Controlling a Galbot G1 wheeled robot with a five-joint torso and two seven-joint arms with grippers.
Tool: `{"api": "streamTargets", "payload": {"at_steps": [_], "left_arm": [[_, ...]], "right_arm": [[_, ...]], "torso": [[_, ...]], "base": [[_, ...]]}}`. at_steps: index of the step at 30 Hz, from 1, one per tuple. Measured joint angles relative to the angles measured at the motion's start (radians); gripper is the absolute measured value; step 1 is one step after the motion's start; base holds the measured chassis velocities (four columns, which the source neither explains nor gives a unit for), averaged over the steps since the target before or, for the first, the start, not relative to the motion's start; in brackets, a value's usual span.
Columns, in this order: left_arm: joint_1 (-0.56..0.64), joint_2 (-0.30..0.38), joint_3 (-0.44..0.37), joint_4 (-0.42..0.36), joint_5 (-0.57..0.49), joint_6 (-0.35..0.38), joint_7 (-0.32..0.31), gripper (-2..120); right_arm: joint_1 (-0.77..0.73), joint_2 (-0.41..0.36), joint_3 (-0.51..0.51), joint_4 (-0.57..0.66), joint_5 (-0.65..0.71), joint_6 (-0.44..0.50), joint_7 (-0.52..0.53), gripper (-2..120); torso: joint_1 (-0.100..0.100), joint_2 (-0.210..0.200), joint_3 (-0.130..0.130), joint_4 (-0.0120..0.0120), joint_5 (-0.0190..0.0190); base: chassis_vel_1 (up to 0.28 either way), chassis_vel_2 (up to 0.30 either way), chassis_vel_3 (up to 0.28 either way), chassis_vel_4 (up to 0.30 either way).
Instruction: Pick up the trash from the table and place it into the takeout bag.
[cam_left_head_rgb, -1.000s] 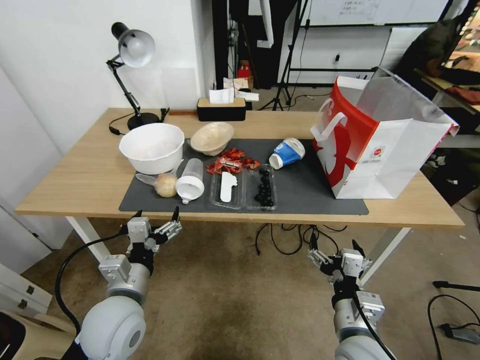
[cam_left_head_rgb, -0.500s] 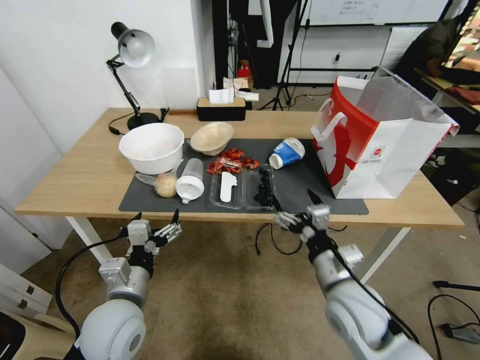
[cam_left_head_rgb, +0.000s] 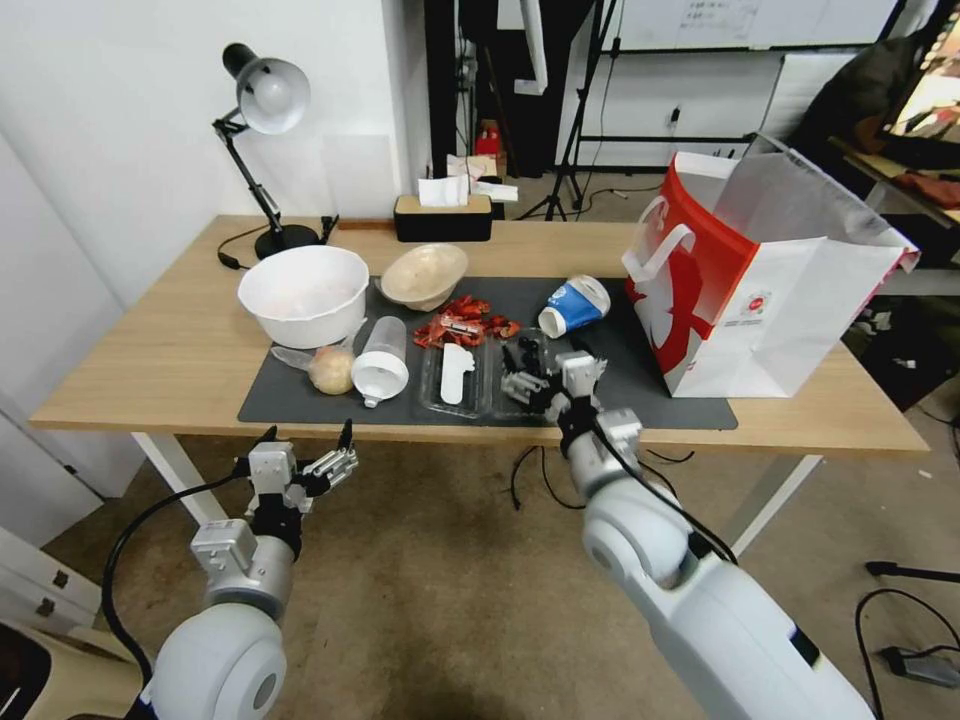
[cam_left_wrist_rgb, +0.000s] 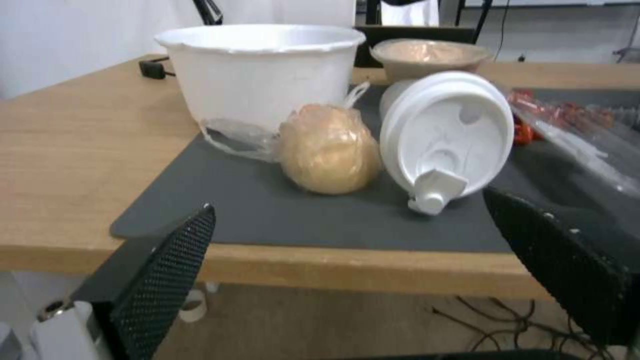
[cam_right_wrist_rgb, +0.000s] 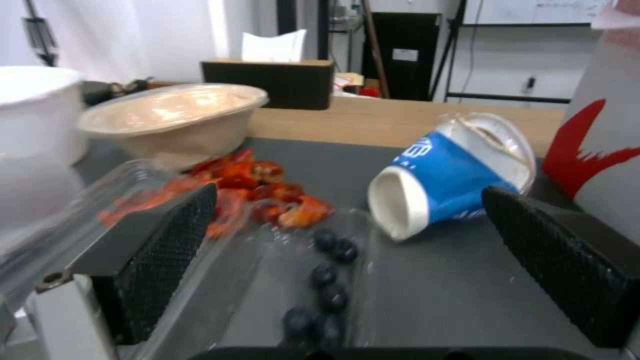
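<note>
Nearest in, the left hand (cam_left_head_rgb: 308, 447) hangs in front of the tabletop (cam_left_head_rgb: 160, 360) edge, fingers spread, gripping nothing. Up over the front edge of the mat (cam_left_head_rgb: 600, 385), the right hand (cam_left_head_rgb: 545, 372) hovers above the clear tray (cam_left_head_rgb: 485, 378), fingers wide apart and empty too.

That tray has two compartments: a white plastic piece (cam_left_head_rgb: 456, 372) lies in the left one, dark berries (cam_left_head_rgb: 530, 378) sit in a row in the right one. To its left, the lidded cup (cam_left_head_rgb: 381, 362) lies on its side, white lid facing the front edge, touching the beige lump (cam_left_head_rgb: 332, 369), which is wrapped in clear film.

A step farther back, the red food scraps are heaped on the mat just behind the tray. The blue cup (cam_left_head_rgb: 573, 305) lies tipped over to their right, narrow base toward the front; white lettering runs along its side but I can't read it.

Behind those, the white bowl (cam_left_head_rgb: 303, 293) stands upright and the tan bowl (cam_left_head_rgb: 424, 275) leans tilted beside it. On the right end, the bag (cam_left_head_rgb: 760, 280) stands open, red pattern on its side, a small printed label on the white face, too small to read. Farthest back, a lamp (cam_left_head_rgb: 262, 120) and a tissue box (cam_left_head_rgb: 443, 217).
</note>
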Motion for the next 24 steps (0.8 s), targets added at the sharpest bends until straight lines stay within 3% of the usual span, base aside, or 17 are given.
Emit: {"api": "streamTargets", "payload": {"at_steps": [11,24], "left_arm": [[-0.007,0.012,0.014,0.002,0.0,0.018,0.0,100],[-0.013,0.016,0.022,-0.004,-0.022,0.022,-0.002,100]], "right_arm": [[0.155,0.038,-0.051,-0.097,0.094,-0.108,0.152,100],[0.305,0.09,-0.071,-0.226,0.21,-0.164,0.216,100]], "torso": [[0.0,0.0,0.0,0.0001,-0.0001],[0.0,0.0,0.0,0.0001,0.0]], "base": [[0.0,0.0,0.0,0.0],[0.0,0.0,0.0,0.0]]}}
